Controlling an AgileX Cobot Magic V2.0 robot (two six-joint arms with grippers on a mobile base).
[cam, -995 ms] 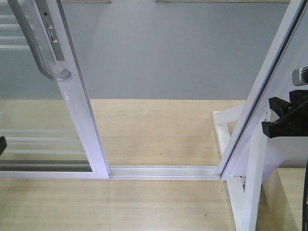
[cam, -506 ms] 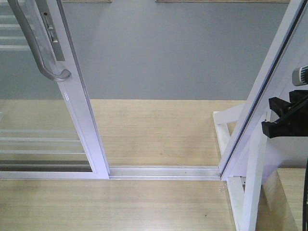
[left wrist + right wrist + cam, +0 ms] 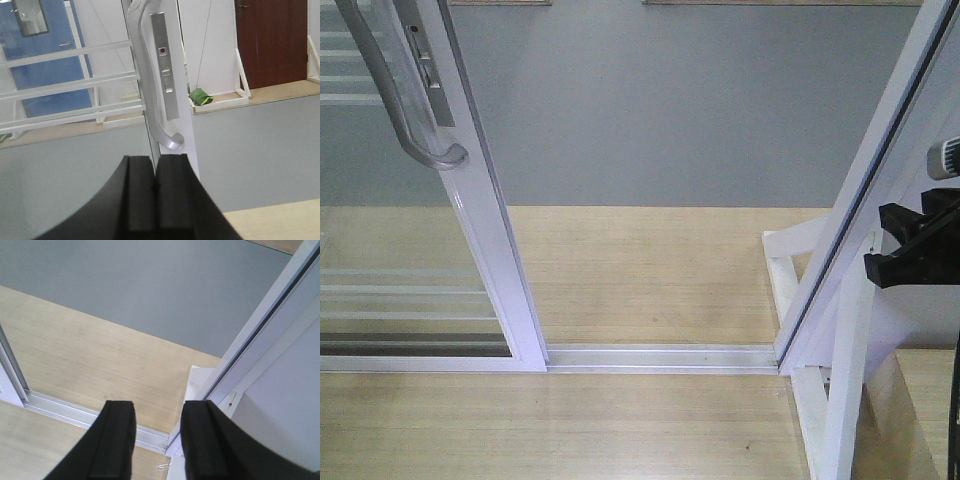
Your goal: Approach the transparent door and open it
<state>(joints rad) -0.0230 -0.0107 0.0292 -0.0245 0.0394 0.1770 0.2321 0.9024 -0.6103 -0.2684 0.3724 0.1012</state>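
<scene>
The transparent door [image 3: 410, 300] stands at the left of the front view, clear glass with thin white bars in a white frame. Its curved grey handle [image 3: 390, 90] and lock plate [image 3: 425, 70] sit at the top left. A wide gap lies between the door's edge [image 3: 495, 250] and the white jamb [image 3: 860, 200]. In the left wrist view my left gripper [image 3: 155, 161] is shut with nothing in it, just below the handle [image 3: 145, 85] and apart from it. My right gripper [image 3: 157, 407] is open and empty to the right of the floor track [image 3: 65, 410], beside the jamb [image 3: 260, 325].
An aluminium floor track [image 3: 660, 357] runs across the opening on the wooden floor [image 3: 620, 420]. Grey floor [image 3: 650, 110] lies beyond. A white support frame [image 3: 820, 400] stands at the jamb's foot, next to my right gripper [image 3: 880, 242]. Far behind are a brown door [image 3: 272, 40] and a green object [image 3: 200, 96].
A black piece at the front view's left edge earlier has gone out of view. The door and right gripper have not moved.
</scene>
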